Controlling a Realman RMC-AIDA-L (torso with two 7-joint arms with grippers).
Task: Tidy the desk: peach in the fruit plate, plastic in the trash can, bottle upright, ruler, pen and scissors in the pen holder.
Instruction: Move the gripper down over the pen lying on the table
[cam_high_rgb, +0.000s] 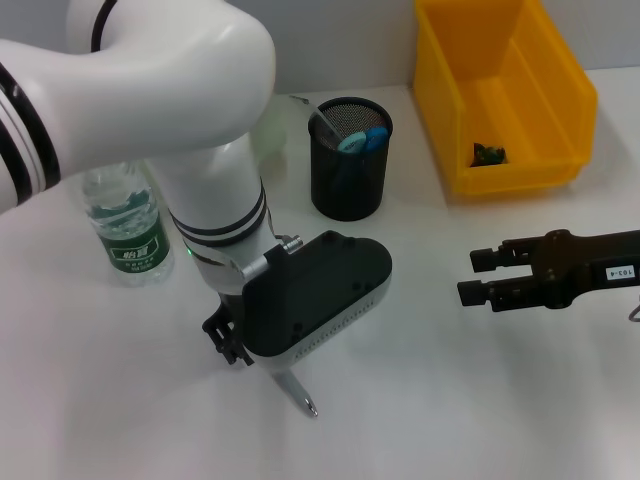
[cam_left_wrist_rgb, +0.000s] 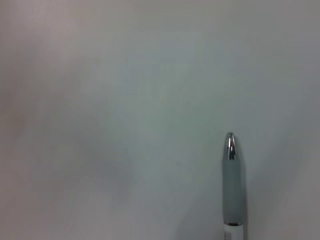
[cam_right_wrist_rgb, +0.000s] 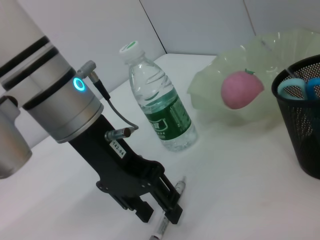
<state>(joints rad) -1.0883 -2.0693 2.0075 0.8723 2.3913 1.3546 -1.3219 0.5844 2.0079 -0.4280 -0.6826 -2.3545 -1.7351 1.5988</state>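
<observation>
- Left gripper (cam_right_wrist_rgb: 157, 212) low at 6 o'clock of the pen holder (cam_high_rgb: 349, 160), part open just above the pen (cam_high_rgb: 297, 390) lying on the table (cam_high_rgb: 450, 400).
- Right gripper (cam_high_rgb: 478, 277) at 3 o'clock, spread wide, holding nothing.

The pen (cam_high_rgb: 298, 391) lies flat on the white desk near the front, a silver-tipped barrel with a grey grip, its tip (cam_left_wrist_rgb: 229, 145) pointing toward the near edge. The bottle (cam_high_rgb: 128, 222) stands upright at the left, clear plastic with a green label and white cap. The peach (cam_right_wrist_rgb: 241, 89), pink, sits in the pale translucent fruit plate (cam_right_wrist_rgb: 280, 55). The black mesh pen holder (cam_high_rgb: 349, 160) stands upright at the back, holding blue-handled scissors (cam_high_rgb: 362, 139). The yellow trash can (cam_high_rgb: 503, 90) holds a dark scrap (cam_high_rgb: 488, 153)
</observation>
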